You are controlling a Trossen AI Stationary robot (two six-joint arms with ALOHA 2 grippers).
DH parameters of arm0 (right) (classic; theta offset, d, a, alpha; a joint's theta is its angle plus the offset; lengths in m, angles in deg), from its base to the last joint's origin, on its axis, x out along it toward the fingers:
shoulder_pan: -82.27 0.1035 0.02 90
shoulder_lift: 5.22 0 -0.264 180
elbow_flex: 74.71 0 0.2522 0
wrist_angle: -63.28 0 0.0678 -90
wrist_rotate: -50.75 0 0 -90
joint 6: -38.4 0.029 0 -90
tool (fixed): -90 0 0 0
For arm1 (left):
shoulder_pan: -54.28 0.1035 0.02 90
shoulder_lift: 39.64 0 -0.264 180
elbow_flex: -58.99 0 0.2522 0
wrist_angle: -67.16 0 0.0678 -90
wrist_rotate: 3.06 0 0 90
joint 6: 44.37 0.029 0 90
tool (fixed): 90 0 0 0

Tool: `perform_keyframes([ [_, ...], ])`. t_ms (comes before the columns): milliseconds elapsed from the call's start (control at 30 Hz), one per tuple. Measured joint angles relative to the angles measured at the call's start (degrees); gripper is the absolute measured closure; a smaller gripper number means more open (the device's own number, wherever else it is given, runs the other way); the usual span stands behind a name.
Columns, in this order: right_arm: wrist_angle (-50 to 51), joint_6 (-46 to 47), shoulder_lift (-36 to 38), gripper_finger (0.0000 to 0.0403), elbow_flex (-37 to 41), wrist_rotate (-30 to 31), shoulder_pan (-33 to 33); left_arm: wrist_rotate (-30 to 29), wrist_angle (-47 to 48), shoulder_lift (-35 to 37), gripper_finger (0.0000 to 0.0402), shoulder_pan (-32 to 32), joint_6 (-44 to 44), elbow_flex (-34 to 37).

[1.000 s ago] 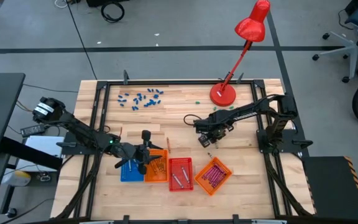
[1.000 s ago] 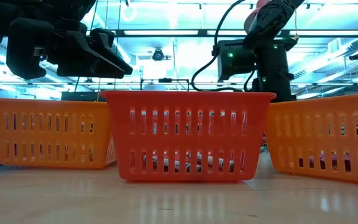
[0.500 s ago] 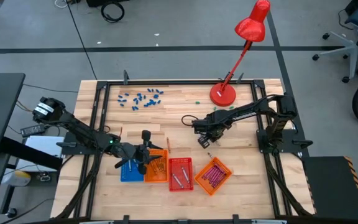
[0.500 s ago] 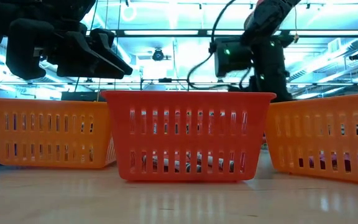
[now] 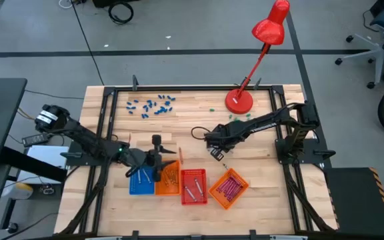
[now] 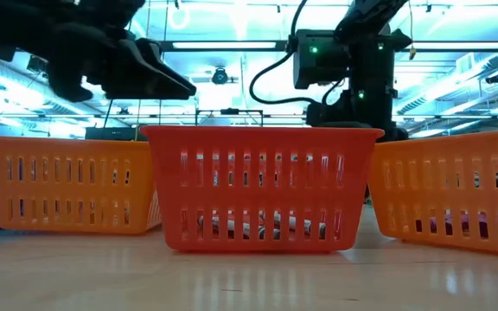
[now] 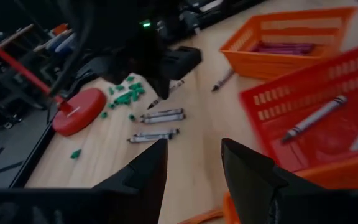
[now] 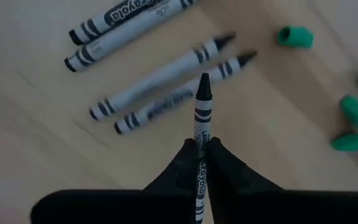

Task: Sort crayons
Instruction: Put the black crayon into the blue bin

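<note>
My right gripper (image 5: 213, 148) is over mid-table, shut on a silvery grey crayon (image 8: 202, 106). Several more grey crayons (image 8: 160, 78) lie flat on the wood below it; they also show in the left wrist view (image 7: 157, 124). My left gripper (image 5: 160, 160) is open and empty, its fingers (image 7: 191, 168) above the row of baskets at the near edge. The red basket (image 7: 272, 99) holds grey crayons (image 7: 312, 118). The tilted orange basket (image 5: 228, 188) holds magenta crayons (image 7: 284, 46). The other orange basket (image 5: 167, 179) holds orange crayons. My right gripper pinches the grey crayon's shaft (image 8: 200, 138) between its two fingers. The crayon lies along the fingers, its dark tip (image 8: 203, 81) sticking out ahead of the fingertips. It is clear of the crayons lying on the table.
A blue basket (image 5: 139, 181) stands left of the orange one. Stubby blue bits (image 5: 151, 105) lie at the far left. Green bits (image 8: 353, 115) lie near the red lamp's base (image 5: 239, 101). A loose crayon (image 7: 222, 79) lies by the tilted basket.
My right gripper has moved toward the table's left edge and shut on the grey crayon. My left gripper has shifted a little toward the far edge, above the baskets.
</note>
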Motion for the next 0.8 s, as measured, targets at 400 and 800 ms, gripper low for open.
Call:
perform_keyframes([
  [400,-18.08,-15.42,2.47,0.038,0.0,7.53,0.32,13.5,-2.77,-0.31,0.0237,10.61,-11.37,-0.04],
  [800,-47.65,-38.19,2.54,0.038,1.75,6.5,-1.55,14.25,-4.23,-0.52,0.0237,17.69,-26.83,-0.04],
])
